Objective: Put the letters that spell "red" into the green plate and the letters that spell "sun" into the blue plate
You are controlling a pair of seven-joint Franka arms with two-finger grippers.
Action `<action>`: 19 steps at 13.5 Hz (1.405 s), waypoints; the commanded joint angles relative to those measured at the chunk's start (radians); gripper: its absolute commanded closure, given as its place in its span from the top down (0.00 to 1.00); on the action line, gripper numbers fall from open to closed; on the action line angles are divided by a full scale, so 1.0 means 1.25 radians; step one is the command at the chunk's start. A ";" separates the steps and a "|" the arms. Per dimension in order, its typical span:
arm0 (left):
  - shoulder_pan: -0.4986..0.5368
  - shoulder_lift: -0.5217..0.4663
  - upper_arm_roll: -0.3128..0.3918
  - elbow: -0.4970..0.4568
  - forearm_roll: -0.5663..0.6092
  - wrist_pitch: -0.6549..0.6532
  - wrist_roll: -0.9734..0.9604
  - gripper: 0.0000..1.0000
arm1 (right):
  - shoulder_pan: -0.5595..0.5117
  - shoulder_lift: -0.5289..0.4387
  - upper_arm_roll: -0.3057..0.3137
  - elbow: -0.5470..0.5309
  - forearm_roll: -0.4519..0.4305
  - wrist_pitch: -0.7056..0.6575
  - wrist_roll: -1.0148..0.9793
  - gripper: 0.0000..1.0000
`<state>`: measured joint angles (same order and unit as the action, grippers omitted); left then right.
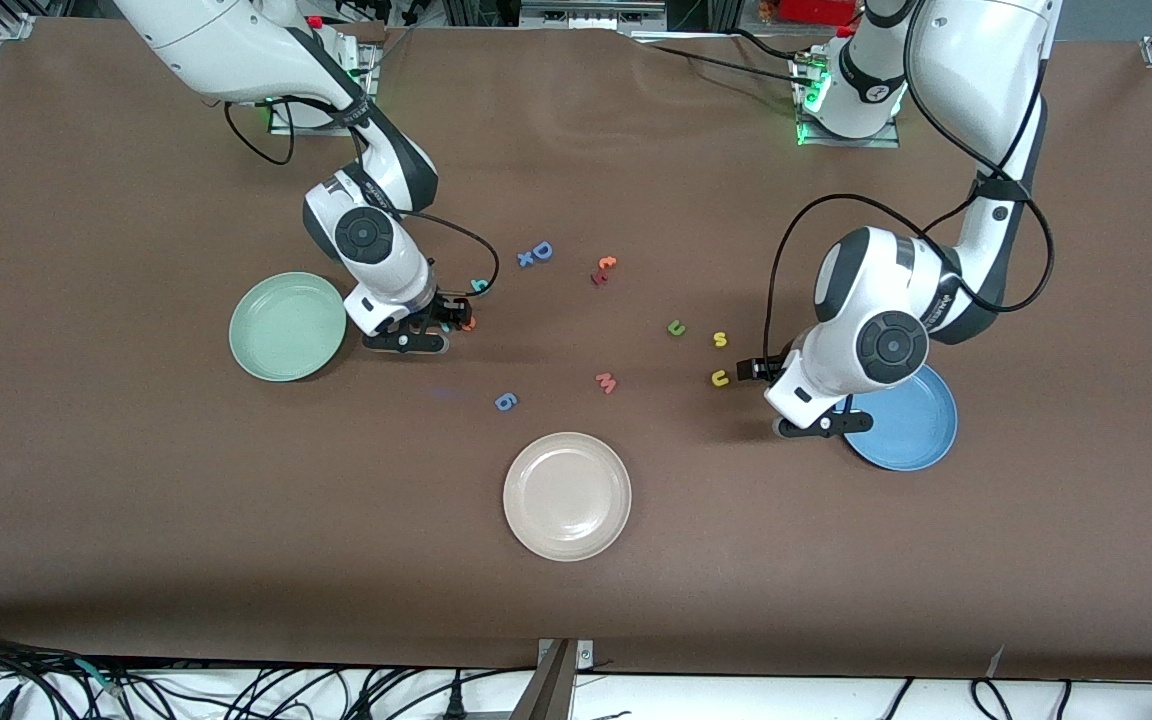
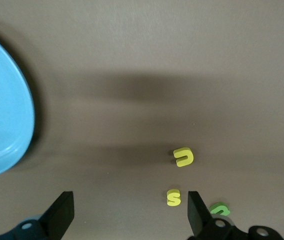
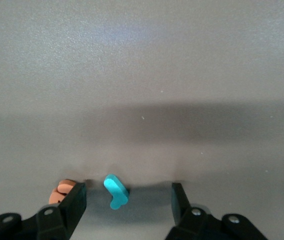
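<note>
**Right pincer down over the teal "r", left pincer wide open by the blue plate**

On the brown table (image 1: 136, 500), the green plate (image 1: 288, 326) lies toward the right arm's end and holds nothing. Just beside it the right pincer (image 1: 453, 318) is down at the table surface, its fingers (image 3: 74, 202) apart with the teal "r" (image 3: 116, 191) lying between them, touched by neither finger. The orange "e" (image 3: 62, 192) lies just outside one finger, touching or nearly touching it. The teal "d" (image 1: 479, 286) lies close by, a little farther from the front camera.

Toward the middle of the table lie a blue "D" (image 1: 541, 250) with a small blue "x" (image 1: 525, 258), a red letter (image 1: 598, 277) with an orange "c" (image 1: 607, 263), a blue "6" (image 1: 505, 402), a pink "w" (image 1: 606, 382) and, nearest the front camera, a beige-white plate (image 1: 567, 496).

The green "n" (image 1: 676, 327), the yellow "s" (image 1: 721, 340) and the yellow "u" (image 1: 721, 378) lie on the table between the middle and the left arm. The left pincer (image 1: 758, 369) hangs well above the table near the yellow "u", its fingers (image 2: 62, 212) spread wide and holding nothing. The blue plate (image 1: 911, 425) lies partly under the left arm's wrist and is empty.
</note>
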<state>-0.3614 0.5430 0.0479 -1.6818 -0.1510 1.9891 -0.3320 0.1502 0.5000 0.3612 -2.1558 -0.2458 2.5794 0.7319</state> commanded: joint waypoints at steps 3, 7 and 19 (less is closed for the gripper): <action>-0.043 0.033 0.006 -0.006 -0.023 0.048 -0.023 1.00 | 0.017 -0.002 -0.008 0.000 -0.021 0.004 0.030 0.63; -0.086 0.067 0.007 -0.008 -0.023 0.102 -0.100 1.00 | 0.019 -0.002 -0.008 0.002 -0.019 0.004 0.032 0.56; -0.105 0.075 0.006 -0.087 -0.023 0.231 -0.115 1.00 | 0.017 -0.011 -0.009 0.008 -0.019 -0.012 0.051 0.05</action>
<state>-0.4820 0.6501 0.0470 -1.7741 -0.1510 2.2632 -0.4711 0.1615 0.4973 0.3580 -2.1542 -0.2472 2.5787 0.7693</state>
